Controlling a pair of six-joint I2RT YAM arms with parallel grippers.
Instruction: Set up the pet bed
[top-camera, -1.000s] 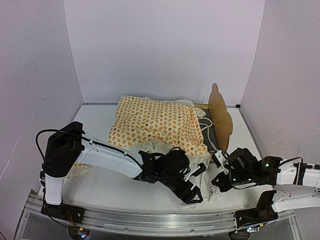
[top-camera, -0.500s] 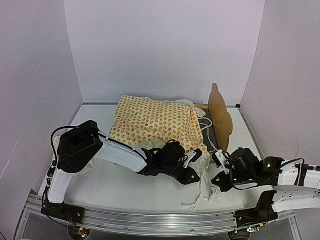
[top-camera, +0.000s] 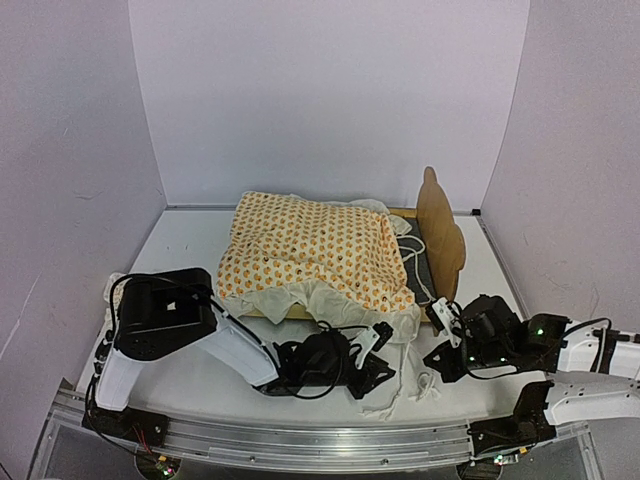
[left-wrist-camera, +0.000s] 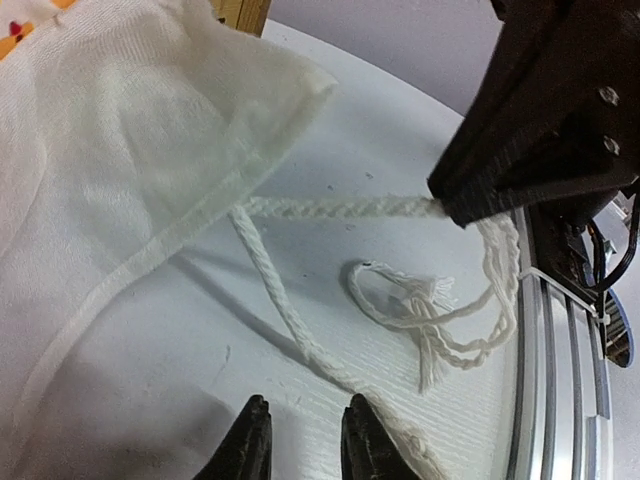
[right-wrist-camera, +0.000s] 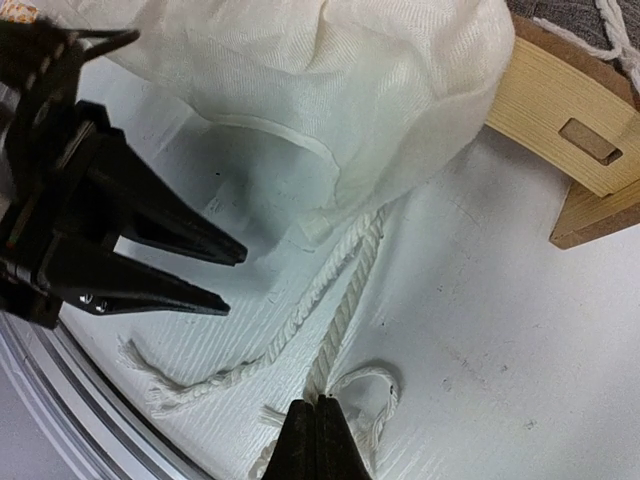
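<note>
The pet bed (top-camera: 440, 235) stands at the back right, its plywood headboard upright and its frame corner (right-wrist-camera: 560, 130) close to my right wrist. An orange-dotted cream cover (top-camera: 310, 245) is heaped over it, the white ruffle (left-wrist-camera: 130, 150) spilling onto the table. Two white tie cords trail from the ruffle. My right gripper (right-wrist-camera: 318, 405) is shut on one cord (right-wrist-camera: 345, 300), which runs taut. My left gripper (left-wrist-camera: 305, 410) hovers low over the table with a narrow gap and nothing between its fingers. The other cord (left-wrist-camera: 280, 300) passes just right of them.
Knotted cord ends (left-wrist-camera: 430, 310) lie loose near the metal rail (top-camera: 300, 440) at the table's near edge. A piece of cream cloth (top-camera: 113, 288) shows behind the left arm's base. White walls enclose the table on three sides.
My left arm has moved slightly away from the near edge and its jaws have narrowed from wide open. The right gripper has stayed put, shut on its cord.
</note>
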